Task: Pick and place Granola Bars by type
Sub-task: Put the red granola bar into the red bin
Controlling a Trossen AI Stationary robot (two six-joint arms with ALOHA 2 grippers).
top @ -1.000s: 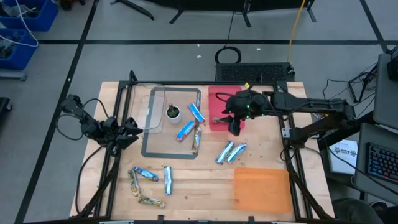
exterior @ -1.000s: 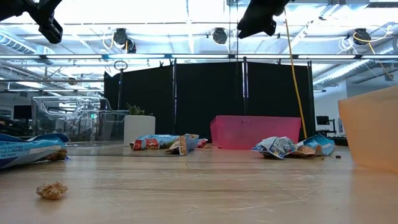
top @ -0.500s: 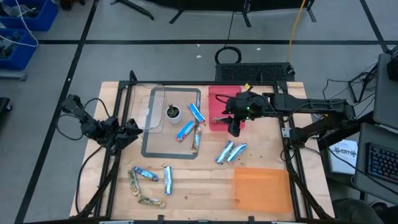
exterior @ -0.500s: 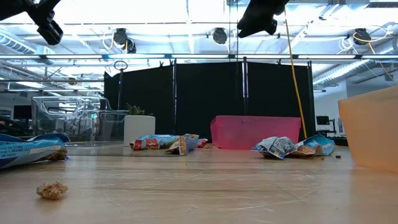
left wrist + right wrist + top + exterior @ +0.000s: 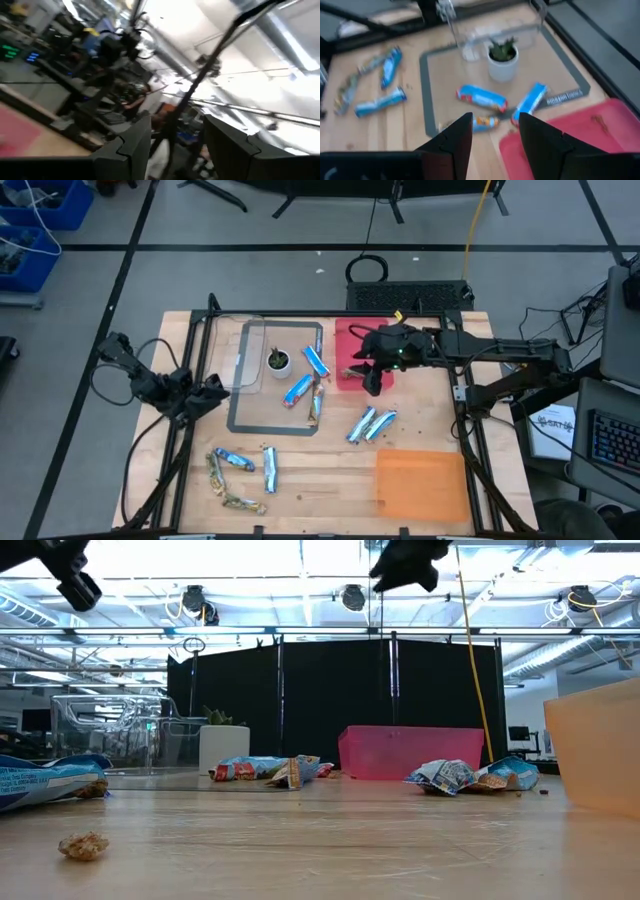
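Observation:
Granola Bars lie scattered on the wooden table. Two blue ones [image 5: 316, 361] [image 5: 297, 390] and a brownish one [image 5: 316, 404] rest flat on the grey mat [image 5: 240, 425]. Two more blue bars [image 5: 369, 423] lie right of the mat, and several [image 5: 240, 475] lie near the front left. My right gripper [image 5: 372, 380] hangs open and holds nothing, high above the near edge of the pink tray [image 5: 352, 340]; its wrist view looks down on the mat's bars [image 5: 481, 97]. My left gripper [image 5: 205, 392] waits open at the table's left edge, pointing up into the room [image 5: 172, 150].
A small potted plant [image 5: 278, 360] and a clear container [image 5: 235, 355] stand at the mat's far end. An orange tray [image 5: 420, 483] sits at the front right. A crumb [image 5: 84, 845] lies near the front edge. Bare wood shows in the table's middle.
My right gripper has tipped up a little above the pink tray, staying in place and open. My left gripper has rolled slightly about its own line without shifting. No bar has moved.

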